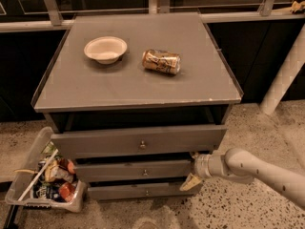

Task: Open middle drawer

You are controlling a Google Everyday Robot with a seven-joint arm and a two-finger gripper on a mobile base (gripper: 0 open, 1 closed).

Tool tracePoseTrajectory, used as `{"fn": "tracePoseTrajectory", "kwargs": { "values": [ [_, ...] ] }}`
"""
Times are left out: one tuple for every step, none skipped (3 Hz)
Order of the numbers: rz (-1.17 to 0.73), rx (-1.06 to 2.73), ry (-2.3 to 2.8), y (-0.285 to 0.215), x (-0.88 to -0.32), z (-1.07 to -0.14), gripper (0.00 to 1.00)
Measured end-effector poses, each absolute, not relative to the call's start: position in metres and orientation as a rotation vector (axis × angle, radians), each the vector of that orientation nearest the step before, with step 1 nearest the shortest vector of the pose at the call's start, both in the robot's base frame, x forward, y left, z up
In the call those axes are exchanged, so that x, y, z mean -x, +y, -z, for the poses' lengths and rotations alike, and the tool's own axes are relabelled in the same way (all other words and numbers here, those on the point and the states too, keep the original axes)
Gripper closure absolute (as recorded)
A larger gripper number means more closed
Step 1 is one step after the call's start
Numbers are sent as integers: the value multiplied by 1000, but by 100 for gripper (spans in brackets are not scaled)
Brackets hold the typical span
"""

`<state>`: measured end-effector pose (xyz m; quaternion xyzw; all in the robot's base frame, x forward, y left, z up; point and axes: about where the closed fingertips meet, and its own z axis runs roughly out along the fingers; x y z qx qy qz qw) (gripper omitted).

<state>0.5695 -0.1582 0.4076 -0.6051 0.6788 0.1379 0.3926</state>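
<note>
The grey cabinet (pixel 138 97) has three drawer fronts. The middle drawer (pixel 119 171) is the medium grey front with a small round knob (pixel 145 172) at its centre, and it stands a little out from the cabinet. My gripper (pixel 191 169) is at the right end of this front, reaching in from the right. It is open, with one fingertip (pixel 194 153) above the front's right corner and the other (pixel 188 183) below it. The taller top drawer (pixel 138 141) sticks out above. The slim bottom drawer (pixel 138 192) is below.
A white bowl (pixel 105 49) and a crushed can (pixel 161 61) lie on the cabinet top. A clear bin of trash (pixel 45 182) stands on the floor at the left. A white pole (pixel 285 73) leans at the right. Speckled floor lies in front.
</note>
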Motion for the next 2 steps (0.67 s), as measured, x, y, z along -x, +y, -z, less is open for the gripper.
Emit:
{"fn": "tracePoseTrajectory", "kwargs": {
  "values": [
    [-386,1546,1743,-156,-573,-395,0],
    [-386,1546,1743,-156,-573,-395,18]
  ]
}}
